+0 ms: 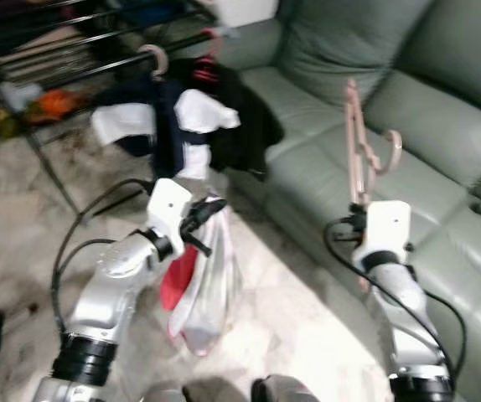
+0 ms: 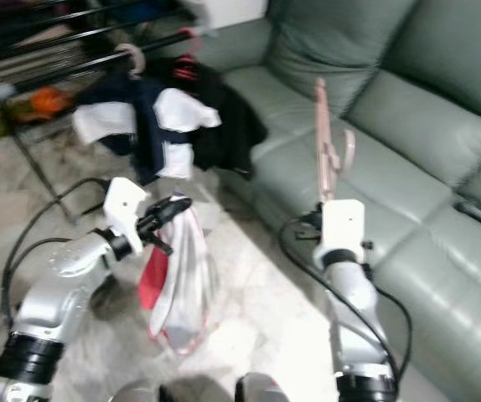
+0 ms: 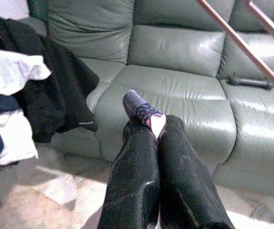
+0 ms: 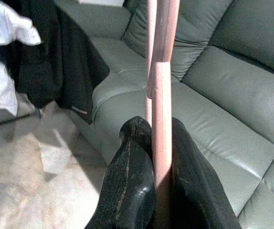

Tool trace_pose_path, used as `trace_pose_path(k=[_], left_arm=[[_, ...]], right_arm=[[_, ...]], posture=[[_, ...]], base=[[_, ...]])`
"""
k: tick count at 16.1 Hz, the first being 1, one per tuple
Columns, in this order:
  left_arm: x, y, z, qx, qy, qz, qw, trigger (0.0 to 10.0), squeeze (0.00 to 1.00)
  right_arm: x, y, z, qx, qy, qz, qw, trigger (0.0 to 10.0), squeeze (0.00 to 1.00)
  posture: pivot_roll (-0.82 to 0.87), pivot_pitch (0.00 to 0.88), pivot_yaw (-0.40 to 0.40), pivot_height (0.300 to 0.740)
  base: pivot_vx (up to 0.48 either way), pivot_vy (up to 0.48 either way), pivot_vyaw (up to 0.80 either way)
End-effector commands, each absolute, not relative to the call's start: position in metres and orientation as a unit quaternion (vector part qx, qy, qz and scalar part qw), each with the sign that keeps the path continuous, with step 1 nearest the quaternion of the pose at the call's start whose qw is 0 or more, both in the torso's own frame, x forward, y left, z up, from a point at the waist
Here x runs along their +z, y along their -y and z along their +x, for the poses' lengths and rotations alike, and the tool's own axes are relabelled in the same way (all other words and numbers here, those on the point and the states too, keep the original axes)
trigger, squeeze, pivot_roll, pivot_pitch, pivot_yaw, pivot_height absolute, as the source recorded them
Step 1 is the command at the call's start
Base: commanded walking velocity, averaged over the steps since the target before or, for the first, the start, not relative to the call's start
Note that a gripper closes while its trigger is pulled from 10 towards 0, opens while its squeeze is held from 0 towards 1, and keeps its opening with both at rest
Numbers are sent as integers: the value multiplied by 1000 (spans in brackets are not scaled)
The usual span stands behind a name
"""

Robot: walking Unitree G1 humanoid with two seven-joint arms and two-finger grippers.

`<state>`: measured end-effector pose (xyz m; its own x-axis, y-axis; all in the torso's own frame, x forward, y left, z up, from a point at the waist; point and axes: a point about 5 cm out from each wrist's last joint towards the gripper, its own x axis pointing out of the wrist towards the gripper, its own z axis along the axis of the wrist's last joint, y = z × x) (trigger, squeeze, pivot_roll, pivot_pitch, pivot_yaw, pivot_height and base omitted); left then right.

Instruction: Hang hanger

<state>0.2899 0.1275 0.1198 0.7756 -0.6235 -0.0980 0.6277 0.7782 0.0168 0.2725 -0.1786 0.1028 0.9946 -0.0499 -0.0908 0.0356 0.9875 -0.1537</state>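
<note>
One pink hanger [image 1: 359,146], upright before the sofa [image 1: 442,126], pinched in right tool [image 4: 158,157]. Left tool [image 3: 151,129] pinches one red-white garment [image 1: 200,280]. Two hooks on rack [image 1: 98,42].

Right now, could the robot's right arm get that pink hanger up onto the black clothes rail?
Probably not yet. The right gripper holds the pink hanger upright over the sofa, while the rail lies far across, beyond the clothes hanging there.
</note>
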Motion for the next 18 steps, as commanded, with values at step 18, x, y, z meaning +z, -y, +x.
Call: trace_pose_path(k=[18], left_arm=[[125, -129, 295, -323, -36, 64, 944, 10000, 0]], right_arm=[[105, 182, 274, -13, -39, -84, 996, 10000, 0]], posture=[[-48, 88, -21, 740]], base=[[347, 0, -133]])
